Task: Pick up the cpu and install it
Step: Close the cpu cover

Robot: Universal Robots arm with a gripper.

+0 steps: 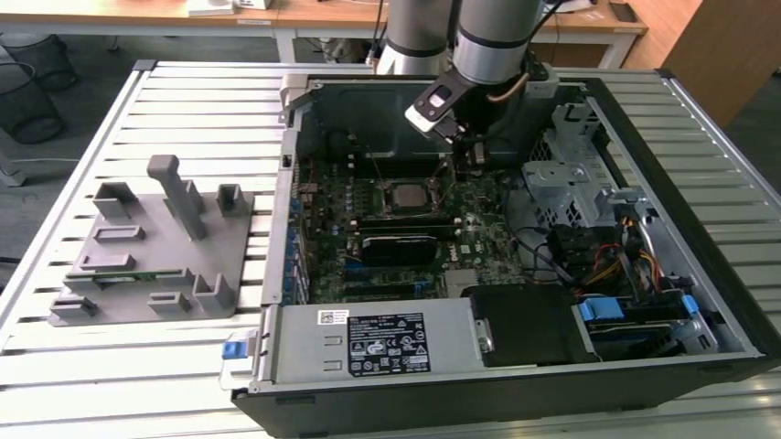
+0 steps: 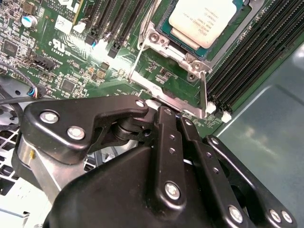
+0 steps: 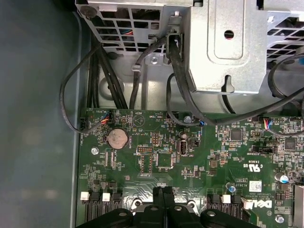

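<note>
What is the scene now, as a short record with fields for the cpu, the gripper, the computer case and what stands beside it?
cpu: lies in its socket on the motherboard, metal top up
gripper: jaws closed together, not holding the cpu, tip close to the socket frame
computer case: open, lying flat on the slatted table
grey fixture: on the table, at the exterior view's left of the case

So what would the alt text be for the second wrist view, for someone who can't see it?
The robot's black gripper, shut and empty, hangs close above a green motherboard. Beyond it the silver-topped cpu sits in its metal-framed socket, with black memory slots beside it.
</note>
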